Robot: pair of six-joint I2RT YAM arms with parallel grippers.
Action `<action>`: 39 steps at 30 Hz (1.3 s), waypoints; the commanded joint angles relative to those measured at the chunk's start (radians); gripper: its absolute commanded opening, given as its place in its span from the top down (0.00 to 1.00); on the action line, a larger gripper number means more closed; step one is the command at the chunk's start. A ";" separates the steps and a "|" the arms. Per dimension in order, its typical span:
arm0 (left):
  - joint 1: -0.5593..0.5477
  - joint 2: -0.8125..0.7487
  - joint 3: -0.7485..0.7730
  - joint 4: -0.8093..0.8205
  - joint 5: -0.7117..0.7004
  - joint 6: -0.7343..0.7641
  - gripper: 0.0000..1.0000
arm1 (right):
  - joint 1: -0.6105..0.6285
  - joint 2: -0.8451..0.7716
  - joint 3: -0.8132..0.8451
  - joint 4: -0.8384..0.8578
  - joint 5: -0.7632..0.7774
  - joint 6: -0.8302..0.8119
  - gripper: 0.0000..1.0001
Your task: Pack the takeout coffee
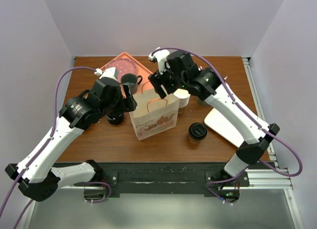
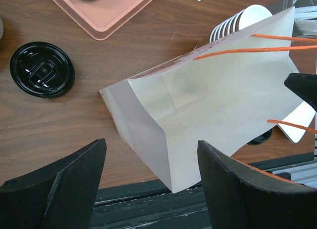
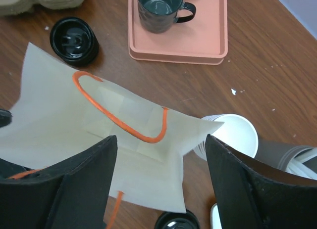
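Note:
Two takeout coffee cups with black lids stand on the table: one right of the bag (image 1: 197, 132), one left of it (image 1: 115, 117), partly under my left arm. The left one's lid shows in the left wrist view (image 2: 42, 69) and the right wrist view (image 3: 74, 41). A white paper bag (image 1: 153, 115) with orange handles stands between them, its mouth open. My left gripper (image 1: 130, 101) is open and empty at the bag's left edge (image 2: 208, 105). My right gripper (image 1: 159, 88) is open and empty over the bag's back edge and handle (image 3: 119, 125).
A pink tray (image 1: 141, 66) at the back holds a dark green mug (image 1: 130, 82). A stack of white paper cups (image 1: 183, 100) lies behind the bag's right side. A white tray (image 1: 223, 122) lies at the right. A cardboard cup carrier (image 3: 39, 1) shows in the right wrist view.

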 commanded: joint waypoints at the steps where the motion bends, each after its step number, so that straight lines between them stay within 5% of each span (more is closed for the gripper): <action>1: 0.004 -0.008 0.005 0.032 -0.024 0.011 0.20 | 0.001 -0.044 0.042 -0.009 0.013 0.110 0.23; 10: 0.034 0.016 0.126 -0.103 -0.288 -0.065 0.20 | -0.002 -0.121 0.029 -0.001 0.122 0.306 0.26; 16: 0.140 0.022 0.146 -0.132 -0.327 -0.153 0.17 | 0.000 -0.164 -0.029 -0.003 0.141 0.368 0.26; 23: 0.257 0.100 0.131 -0.175 -0.353 -0.176 0.18 | -0.067 -0.196 -0.154 0.025 0.155 0.319 0.46; 30: 0.477 0.123 0.039 -0.103 -0.391 -0.196 0.22 | -0.097 -0.207 -0.165 0.037 0.060 0.322 0.43; 39: 0.771 0.255 -0.081 0.095 -0.235 -0.035 0.27 | -0.098 -0.296 -0.276 0.065 0.010 0.371 0.41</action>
